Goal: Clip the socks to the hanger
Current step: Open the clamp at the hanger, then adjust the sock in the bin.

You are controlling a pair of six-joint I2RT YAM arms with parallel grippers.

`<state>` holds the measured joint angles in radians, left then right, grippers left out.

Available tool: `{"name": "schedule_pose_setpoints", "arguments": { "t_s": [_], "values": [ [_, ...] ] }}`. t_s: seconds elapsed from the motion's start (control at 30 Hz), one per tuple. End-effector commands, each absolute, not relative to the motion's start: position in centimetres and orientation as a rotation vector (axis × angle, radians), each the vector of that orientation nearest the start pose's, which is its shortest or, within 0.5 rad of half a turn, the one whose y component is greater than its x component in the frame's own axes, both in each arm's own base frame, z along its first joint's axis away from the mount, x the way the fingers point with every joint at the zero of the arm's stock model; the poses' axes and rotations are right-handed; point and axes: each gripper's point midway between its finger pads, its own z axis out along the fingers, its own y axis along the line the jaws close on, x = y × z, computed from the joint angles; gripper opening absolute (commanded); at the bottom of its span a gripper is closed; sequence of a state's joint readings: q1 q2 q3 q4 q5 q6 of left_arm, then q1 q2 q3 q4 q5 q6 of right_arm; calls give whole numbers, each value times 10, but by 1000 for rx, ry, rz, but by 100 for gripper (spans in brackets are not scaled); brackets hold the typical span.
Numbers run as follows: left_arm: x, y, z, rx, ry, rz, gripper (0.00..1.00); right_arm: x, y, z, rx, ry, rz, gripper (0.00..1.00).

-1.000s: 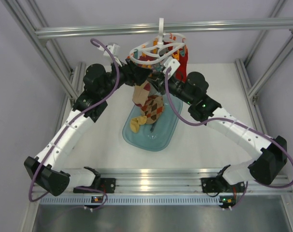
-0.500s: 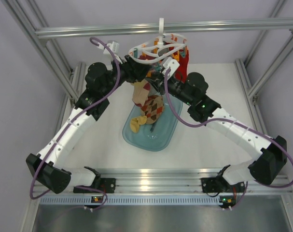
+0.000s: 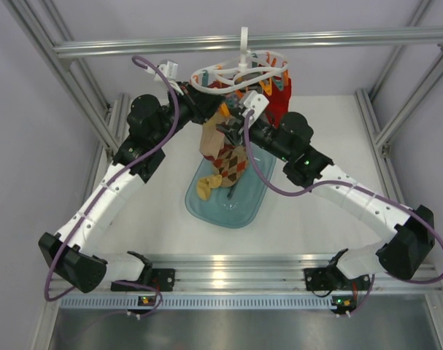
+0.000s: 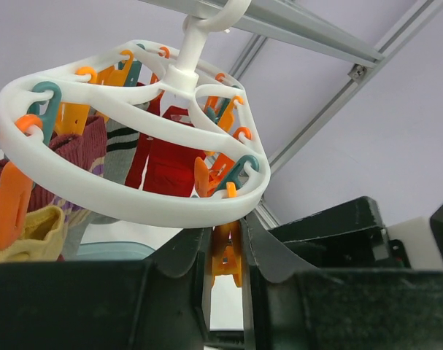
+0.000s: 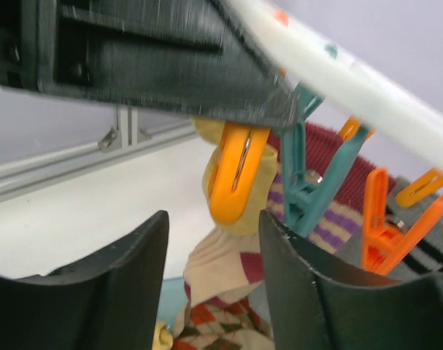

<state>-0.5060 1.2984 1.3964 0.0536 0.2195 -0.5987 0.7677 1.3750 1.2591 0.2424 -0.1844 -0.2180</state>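
Observation:
The white round hanger (image 3: 228, 73) hangs from the top bar, with a red sock (image 3: 277, 98) and a striped sock (image 4: 119, 142) clipped to it. My left gripper (image 4: 227, 235) is shut on an orange clip (image 4: 227, 257) just under the hanger's (image 4: 133, 205) outer ring. In the right wrist view that orange clip (image 5: 236, 175) sits over the pale top edge of a beige sock (image 5: 243, 270), which hangs down over the tray (image 3: 220, 149). My right gripper (image 5: 210, 240) stands open just below the clip, fingers either side of the sock without touching it.
A translucent blue tray (image 3: 244, 208) lies mid-table with a mustard sock (image 3: 205, 188) in it. The aluminium frame bar (image 3: 316, 38) carries the hanger's hook. A teal clip (image 5: 305, 182) and more orange clips (image 5: 385, 226) dangle close to the right of my right gripper.
My left gripper has closed on the orange clip and the hanger has swung slightly. My right gripper has opened and let go of the beige sock, which stays hanging.

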Motion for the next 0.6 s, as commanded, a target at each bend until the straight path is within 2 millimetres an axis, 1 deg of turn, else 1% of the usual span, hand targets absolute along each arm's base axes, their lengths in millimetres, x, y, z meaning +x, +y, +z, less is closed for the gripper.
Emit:
{"name": "schedule_pose_setpoints", "arguments": {
  "t_s": [0.0,0.03,0.07,0.1,0.13,0.17,0.2,0.33,0.37,0.4,0.43,0.47,0.5,0.53,0.57],
  "values": [
    [348,-260,468,109,1456,-1060,0,310,335,392,-846,1221,583,54],
    [348,-261,467,113,1458,-1063,0,309,334,389,-849,1232,588,56],
    [349,-262,466,115,1460,-1066,0,309,333,376,-858,1260,593,56],
    [349,-262,466,115,1462,-1065,0,305,330,373,-868,1260,615,56],
    [349,-262,466,120,1458,-1068,0,301,329,365,-888,1264,627,54],
    [349,-262,466,121,1460,-1066,0,297,329,345,-919,1290,637,53],
    [349,-263,466,123,1459,-1070,0,291,329,337,-962,1277,645,52],
    [348,-264,465,127,1464,-1074,0,278,330,275,-1131,1404,660,46],
    [348,-264,464,129,1466,-1074,0,273,334,261,-1191,1414,683,45],
    [348,-264,464,129,1466,-1074,0,271,336,251,-1225,1428,694,45],
    [348,-264,464,129,1467,-1074,0,271,338,241,-1247,1450,701,45],
    [349,-264,463,130,1469,-1072,0,273,344,224,-1268,1489,714,46],
    [350,-265,461,129,1472,-1072,0,275,348,214,-1279,1510,711,46],
    [349,-265,462,127,1469,-1075,0,279,351,206,-1278,1537,707,46],
    [349,-266,460,128,1474,-1081,0,287,358,191,-1266,1577,706,46]
  ]
}}
